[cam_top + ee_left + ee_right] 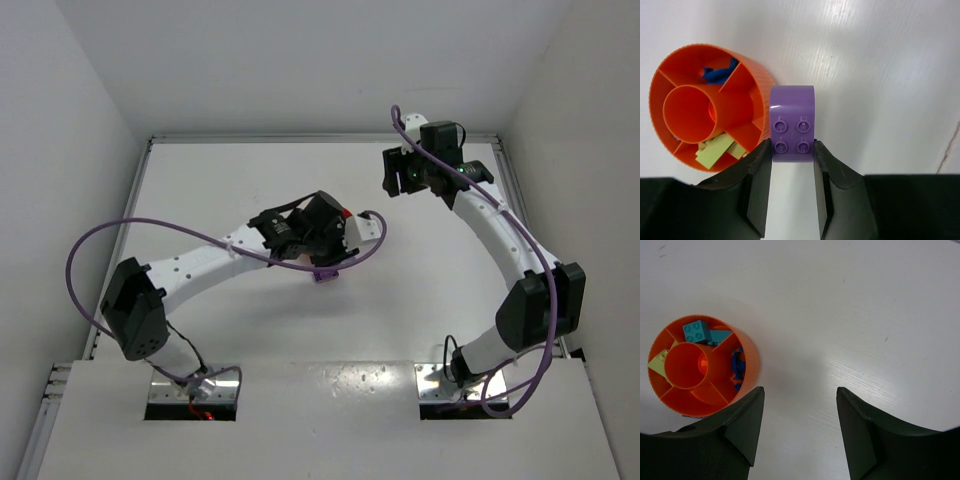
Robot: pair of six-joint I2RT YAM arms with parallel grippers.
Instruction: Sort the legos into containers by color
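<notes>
Legos lie in the sections of the orange bowl, and two purple bricks are outside it. One is clenched in the left gripper, whose fingers press on its two sides. Only the left wrist view shows this grip. The brick's four studs face the camera, and it is held just beside the bowl's outer wall. Its edge overlaps the wall in the picture, but whether the two touch cannot be told. The same view shows blue legos in an upper section and yellow-green legos in a lower one.

From the top view the left gripper covers nearly the whole bowl. Only a red-orange speck shows beside it, and the other brick is a small purple spot on the table.

The right wrist view adds a teal brick, unseen from the left wrist, in a section next to the blue ones. The right gripper is released, its jaws spread wide over the white table, well apart from the bowl.

Each wrist view loses part of the bowl's rim behind a finger. The held purple brick hangs above the table.
</notes>
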